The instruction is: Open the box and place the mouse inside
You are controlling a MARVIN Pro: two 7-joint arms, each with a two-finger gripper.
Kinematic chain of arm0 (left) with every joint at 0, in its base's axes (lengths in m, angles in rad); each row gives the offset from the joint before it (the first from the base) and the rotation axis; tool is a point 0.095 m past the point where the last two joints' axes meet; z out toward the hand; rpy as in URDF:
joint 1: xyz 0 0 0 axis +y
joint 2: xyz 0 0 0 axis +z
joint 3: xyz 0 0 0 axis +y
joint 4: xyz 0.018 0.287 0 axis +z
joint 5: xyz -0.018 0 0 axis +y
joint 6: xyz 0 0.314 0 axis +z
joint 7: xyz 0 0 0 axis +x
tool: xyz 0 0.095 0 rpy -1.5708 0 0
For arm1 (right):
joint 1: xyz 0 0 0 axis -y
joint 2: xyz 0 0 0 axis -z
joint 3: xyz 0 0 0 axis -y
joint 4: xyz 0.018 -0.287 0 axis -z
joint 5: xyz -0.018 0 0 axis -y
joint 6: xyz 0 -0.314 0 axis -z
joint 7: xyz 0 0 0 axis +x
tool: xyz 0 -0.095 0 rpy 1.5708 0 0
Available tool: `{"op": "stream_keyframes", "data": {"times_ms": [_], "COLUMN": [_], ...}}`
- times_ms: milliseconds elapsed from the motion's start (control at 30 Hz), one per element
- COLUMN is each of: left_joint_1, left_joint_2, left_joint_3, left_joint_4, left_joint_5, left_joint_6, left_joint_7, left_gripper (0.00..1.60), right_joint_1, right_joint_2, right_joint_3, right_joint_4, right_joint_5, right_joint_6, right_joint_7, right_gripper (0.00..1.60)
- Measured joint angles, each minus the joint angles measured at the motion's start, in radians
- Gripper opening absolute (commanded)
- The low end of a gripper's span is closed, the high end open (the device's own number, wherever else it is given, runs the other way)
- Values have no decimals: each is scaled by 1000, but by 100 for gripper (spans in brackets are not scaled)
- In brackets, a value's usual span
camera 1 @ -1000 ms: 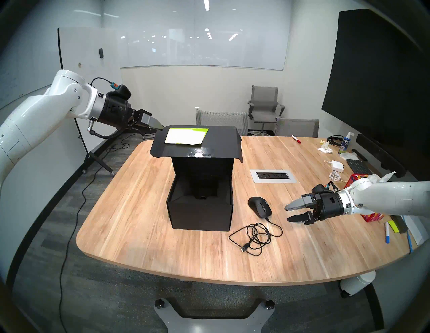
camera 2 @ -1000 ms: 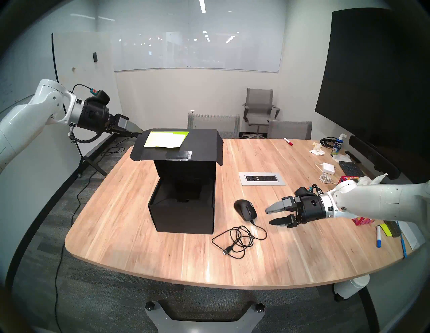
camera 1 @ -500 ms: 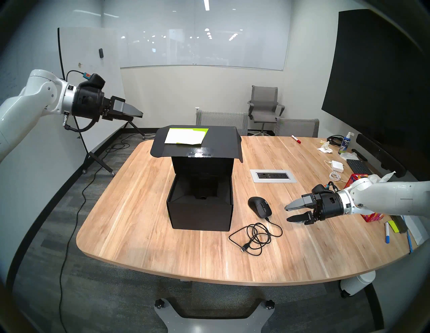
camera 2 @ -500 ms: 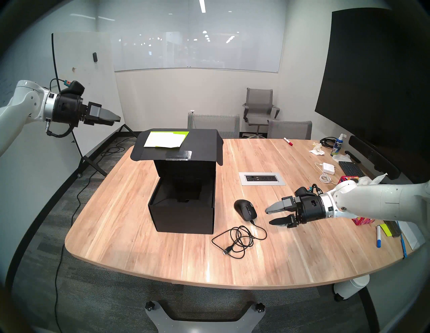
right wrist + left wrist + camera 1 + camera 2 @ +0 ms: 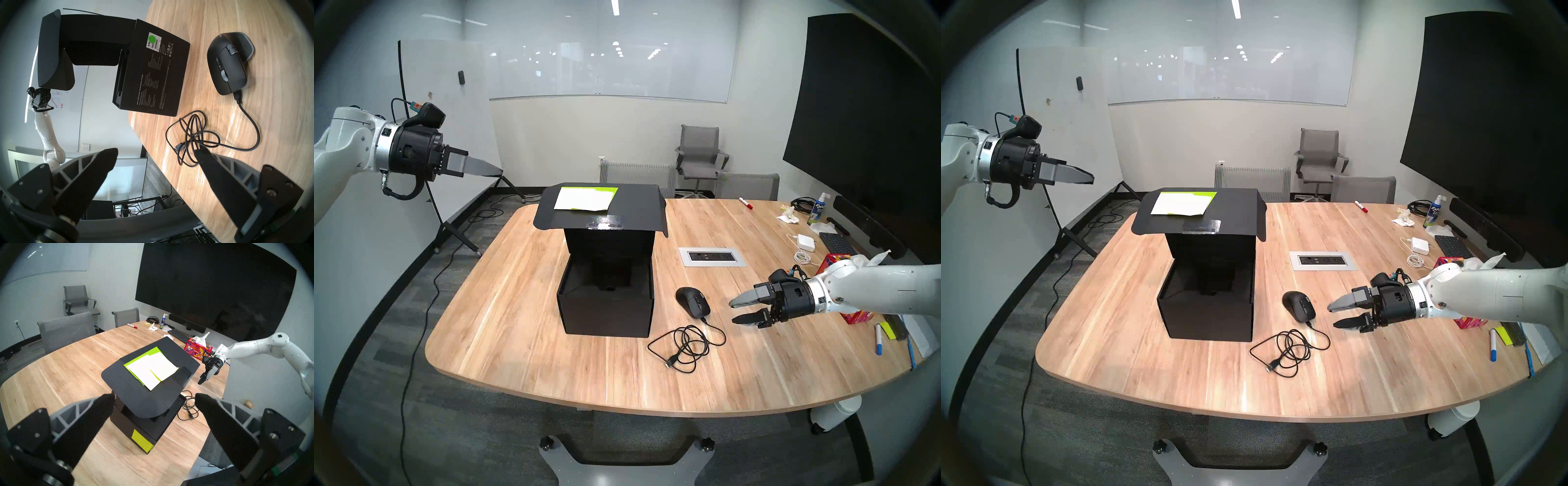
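With its lid flap up, the box (image 5: 605,302) sits mid-frame on the worktop (image 5: 517,339), the mouse (image 5: 692,301) just right of it. Left gripper (image 5: 154,400) hangs at upper left, fingers wide and empty; right gripper (image 5: 734,311) hovers right of the mouse, fingers wide too.

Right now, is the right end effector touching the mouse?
Apart. The head view shows bare table between the open right end effector and the mouse.
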Motion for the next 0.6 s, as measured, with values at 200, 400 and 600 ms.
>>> {"op": "stream_keyframes", "data": {"times_ms": [200,400,600], "left_joint_1": [5,15,38], "left_joint_2": [23,39,49], "left_joint_3": [5,-2,-20], "left_joint_4": [0,-13,-27], "left_joint_5": [52,81,71], "left_joint_6": [-52,-88,-147], "left_joint_7": [-66,-103,-109], "left_gripper": [160,160,160], "right_joint_1": [0,0,0], "right_joint_2": [0,0,0], "right_joint_3": [0,0,0], "right_joint_4": [0,0,0], "right_joint_5": [0,0,0], "right_joint_6": [0,0,0], "right_joint_7": [0,0,0], "right_gripper": [160,160,160]}}
